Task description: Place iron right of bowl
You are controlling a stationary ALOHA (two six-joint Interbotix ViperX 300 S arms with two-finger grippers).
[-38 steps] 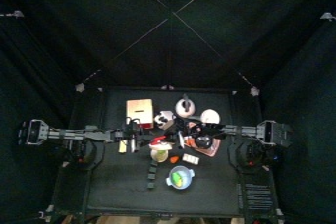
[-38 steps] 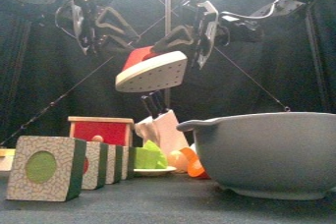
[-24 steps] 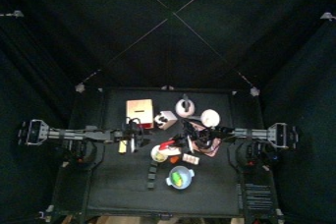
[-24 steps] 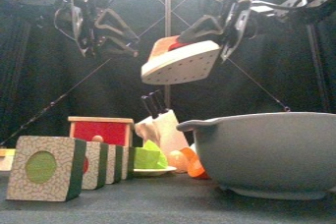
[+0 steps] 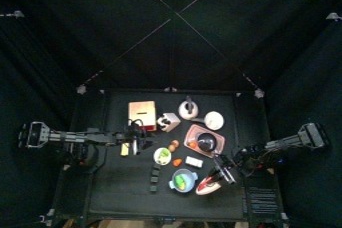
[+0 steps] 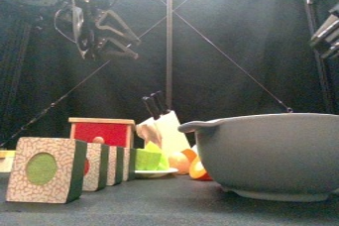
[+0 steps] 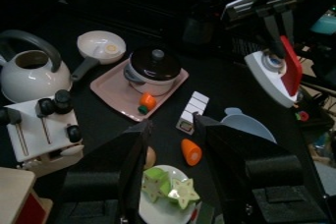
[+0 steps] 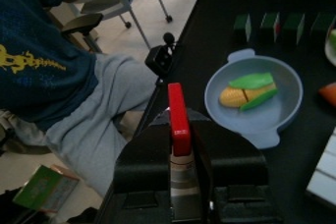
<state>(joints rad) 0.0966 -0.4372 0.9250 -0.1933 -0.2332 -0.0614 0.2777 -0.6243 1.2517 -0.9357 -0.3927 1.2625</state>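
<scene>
The grey-blue bowl (image 5: 178, 184) stands near the table's front edge and fills the front view's right (image 6: 265, 156). It holds green and yellow pieces, as the right wrist view shows (image 8: 270, 120). My right gripper (image 8: 182, 155) is shut on the red handle of the iron (image 8: 176, 118). In the top view the red and white iron (image 5: 213, 182) sits just right of the bowl; its height is unclear. It also shows in the left wrist view (image 7: 273, 63). My left gripper (image 6: 99, 24) hangs open and empty over the table's left.
Green and wooden blocks (image 6: 47, 169), a red box (image 6: 103, 131) and a knife block (image 6: 162, 126) stand left of the bowl. A kettle (image 7: 29, 69) and a white pot with a black lid on a pink tray (image 7: 157, 69) sit mid-table. A seated person (image 8: 53, 61) is beyond the table's edge.
My right arm has carried the iron from high over the table's middle to the front right, beside the bowl, out of the front view. The left arm has not moved.
</scene>
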